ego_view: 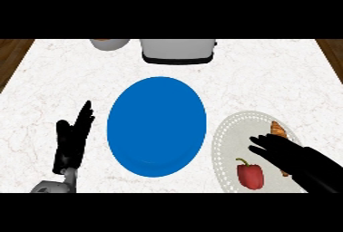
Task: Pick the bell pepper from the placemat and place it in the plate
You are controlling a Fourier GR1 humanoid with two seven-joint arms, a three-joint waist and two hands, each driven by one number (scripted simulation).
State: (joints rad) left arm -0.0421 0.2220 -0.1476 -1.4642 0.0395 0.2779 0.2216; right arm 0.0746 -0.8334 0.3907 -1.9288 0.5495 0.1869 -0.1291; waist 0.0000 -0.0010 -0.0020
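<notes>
1. The bell pepper [251, 176] lies on the near part of the placemat [227, 136], at the right of the scene. It is red, glossy and blocky, with a thin curved green stem pointing to the far left.
2. The placemat is a pale grey oval with a rim of small white dots.
3. A golden-brown pastry [277, 128] lies just right of the pepper on the same mat. The right hand [295, 156] covers its middle.
4. That black hand hovers over the mat just beyond the pepper, and its fingers [260, 139] are straight and slightly spread, holding nothing.
5. Left of the mat and close to its edge sits the plate [156, 124], smooth, plain blue and bare, with nothing between it and the pepper.
6. The left hand [72, 138] rests at the near left, fingers straight and slightly spread.
7. At the far edge stand a silver toaster [178, 50] and a pale round vessel [109, 43].
8. The surface [53, 81] is white veined marble.
</notes>
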